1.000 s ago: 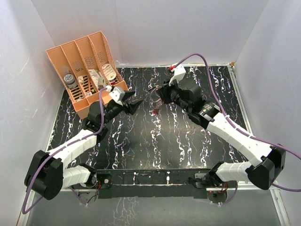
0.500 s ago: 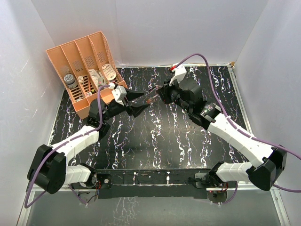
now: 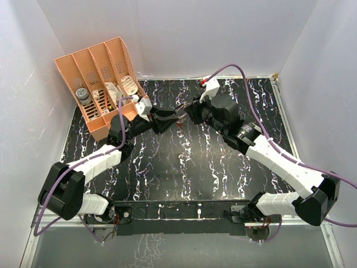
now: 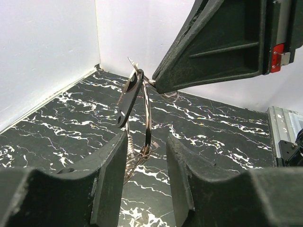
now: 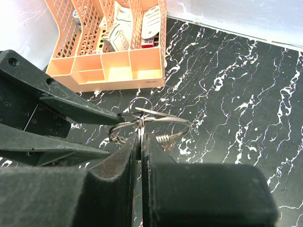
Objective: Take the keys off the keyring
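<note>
The keyring [image 3: 179, 115] is a thin silvery wire hoop held in the air between the two grippers. My right gripper [image 3: 188, 111] is shut on it; in the right wrist view the fingertips [image 5: 142, 138] pinch the wire hoop [image 5: 163, 120] at its small loop. My left gripper [image 3: 170, 118] is open. In the left wrist view its fingers [image 4: 146, 153] stand either side of the hoop's [image 4: 148, 111] lower end without clamping it. A dark flat key [image 4: 127, 101] hangs on the hoop. A red speck [image 5: 169, 148] shows below the coil; the other keys are not clear.
An orange mesh desk organizer [image 3: 103, 84] with small items stands at the back left, close behind my left arm. White walls enclose the black marbled table [image 3: 184, 173] on three sides. A metal rail [image 4: 284, 132] runs along the right edge.
My left gripper has moved right and up until its open fingers surround the hoop. The right gripper has held the keyring raised, shifting slightly.
</note>
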Robot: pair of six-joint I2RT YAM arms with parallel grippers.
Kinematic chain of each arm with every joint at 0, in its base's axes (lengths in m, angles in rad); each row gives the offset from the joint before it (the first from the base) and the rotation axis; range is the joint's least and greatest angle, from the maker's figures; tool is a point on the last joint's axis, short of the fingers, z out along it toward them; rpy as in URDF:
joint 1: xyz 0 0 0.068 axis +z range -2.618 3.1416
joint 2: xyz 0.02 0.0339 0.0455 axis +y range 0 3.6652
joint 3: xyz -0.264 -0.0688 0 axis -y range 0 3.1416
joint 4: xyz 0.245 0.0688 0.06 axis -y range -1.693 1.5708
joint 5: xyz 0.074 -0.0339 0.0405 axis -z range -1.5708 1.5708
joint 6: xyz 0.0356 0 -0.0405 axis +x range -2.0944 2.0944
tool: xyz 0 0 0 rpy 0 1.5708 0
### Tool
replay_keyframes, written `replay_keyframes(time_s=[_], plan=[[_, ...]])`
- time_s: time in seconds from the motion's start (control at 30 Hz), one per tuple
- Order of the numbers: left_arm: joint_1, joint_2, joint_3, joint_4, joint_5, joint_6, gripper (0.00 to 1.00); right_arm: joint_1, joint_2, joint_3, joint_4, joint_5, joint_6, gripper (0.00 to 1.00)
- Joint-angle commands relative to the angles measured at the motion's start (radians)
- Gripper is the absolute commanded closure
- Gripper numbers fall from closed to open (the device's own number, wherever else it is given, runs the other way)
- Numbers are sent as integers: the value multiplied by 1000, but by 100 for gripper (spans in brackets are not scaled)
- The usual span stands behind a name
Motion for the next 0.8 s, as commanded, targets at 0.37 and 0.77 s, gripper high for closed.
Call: replay_keyframes(time_s=[0.37,0.77], plan=[[-10,51,79,86,5,-53,84,22,-25,19,88,3,4,100],[-23,41,37,49,-48,-20,87,30,-27,19,105,15,-5,100]])
